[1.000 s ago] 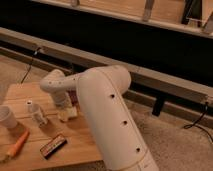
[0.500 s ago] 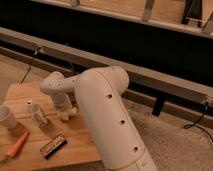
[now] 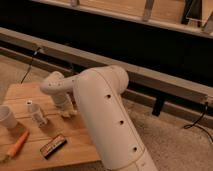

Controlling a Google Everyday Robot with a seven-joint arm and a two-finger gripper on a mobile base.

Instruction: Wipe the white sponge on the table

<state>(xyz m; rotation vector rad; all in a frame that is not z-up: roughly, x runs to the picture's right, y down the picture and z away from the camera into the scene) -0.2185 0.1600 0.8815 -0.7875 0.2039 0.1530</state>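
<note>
I see the gripper [image 3: 64,106] at the white sponge [image 3: 70,113] on the table [image 3: 75,132]; I cannot tell its grip, nor read the dark bar [image 3: 53,145].

Off-white gripper [image 3: 64,104] down at the white sponge [image 3: 70,114], over the honey-coloured, grain-lined table [image 3: 80,142]; dark bar [image 3: 53,146] edged orange.

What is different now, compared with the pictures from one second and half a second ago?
The gripper has closed. The gripper stays low over the table, at the white sponge, partly hidden by the arm. The cup, the small bottle, the orange object and the dark bar lie where they were.
</note>
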